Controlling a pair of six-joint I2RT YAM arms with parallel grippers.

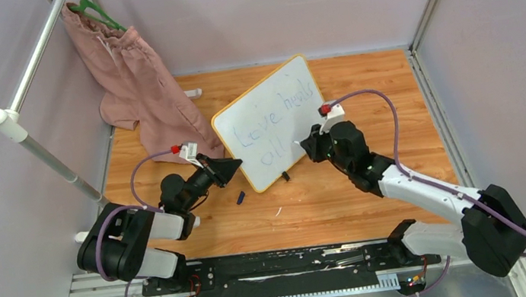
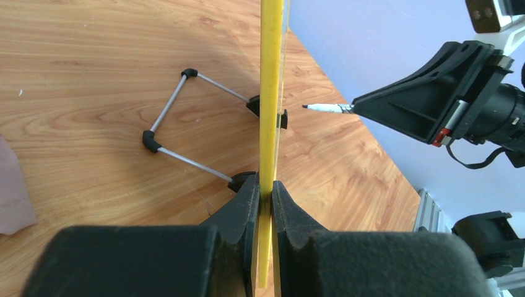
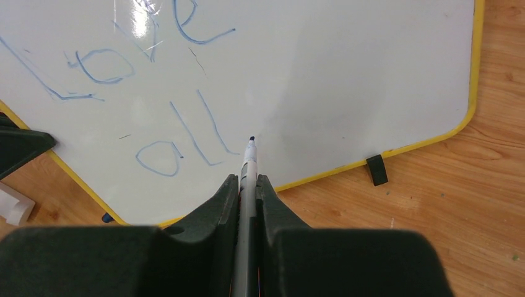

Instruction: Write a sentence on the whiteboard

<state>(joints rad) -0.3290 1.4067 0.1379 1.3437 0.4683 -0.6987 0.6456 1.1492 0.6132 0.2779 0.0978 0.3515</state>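
Observation:
The whiteboard (image 1: 276, 93) stands tilted on the wooden table, with a yellow frame and black feet (image 3: 376, 170). The sentence (image 1: 270, 128) on it is in blue, "Love heals" above "all" (image 3: 186, 133). My left gripper (image 1: 235, 166) is shut on the board's lower left edge; in the left wrist view the yellow frame (image 2: 270, 93) runs between its fingers (image 2: 247, 204). My right gripper (image 3: 247, 180) is shut on a marker (image 3: 249, 162), whose tip hovers just off the board, right of "all". The left wrist view shows a small gap between the marker (image 2: 328, 108) and the board.
A pink garment (image 1: 136, 81) on a green hanger hangs from a metal rail (image 1: 27, 72) at the back left. A small dark cap (image 1: 240, 197) lies on the table in front of the board. The wire stand (image 2: 167, 130) props the board from behind. Grey walls enclose the table.

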